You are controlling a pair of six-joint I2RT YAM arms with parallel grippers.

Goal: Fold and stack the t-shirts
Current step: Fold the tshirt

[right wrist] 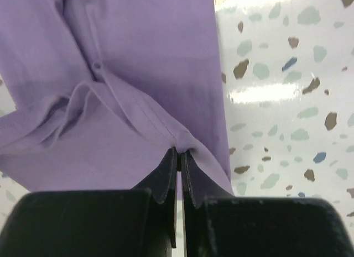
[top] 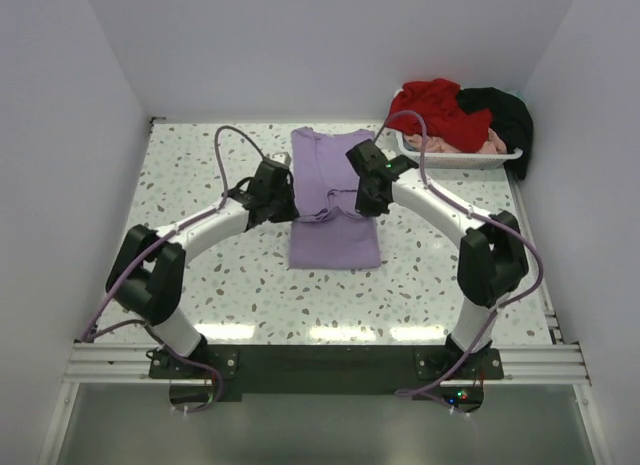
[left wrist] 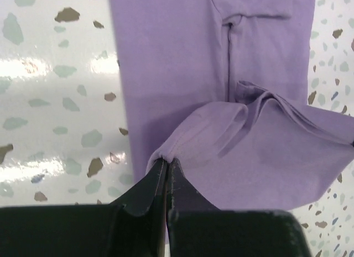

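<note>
shirt in play: big light purple soft cloth t-shirt (top: 335,240), lying as a long narrow strip mid speckled terrazzo worktop (top: 200,165). sleeves look tucked in already imo.
left gripper: left gripper (left wrist: 167,163) is closed right down on the strip's left edge, abt halfway along, w/ a small pucker of cloth at the tips.
right gripper: right gripper (right wrist: 180,153) is the same deal, pinched tight on the right edge, roughly level w/ the other one.
between them: a slack, wrinkly flap runs across from one pinch to the other. the layer under it lies flat.
rest of the pile: red cloth shirt (top: 435,105), black cloth shirt (top: 505,115) and pale pink cloth shirt (top: 488,143) are heaped in the white plastic tray (top: 440,157) at the far right corner, close to the right arm.
step, imo: the crosswise fold, taking the held flap over along the strip.
doing it well: move both arms together at the same height and pace. pull apart a touch so the sag goes. stay low so the bottom layer doesn't drag. land the edges flush w/ the strip's sides, then let go.
watch out: one side leading means a skewed fold, and the bunched wrinkle mid-flap could get trapped.
progress: first shirt mid-fold, no stack yet.
</note>
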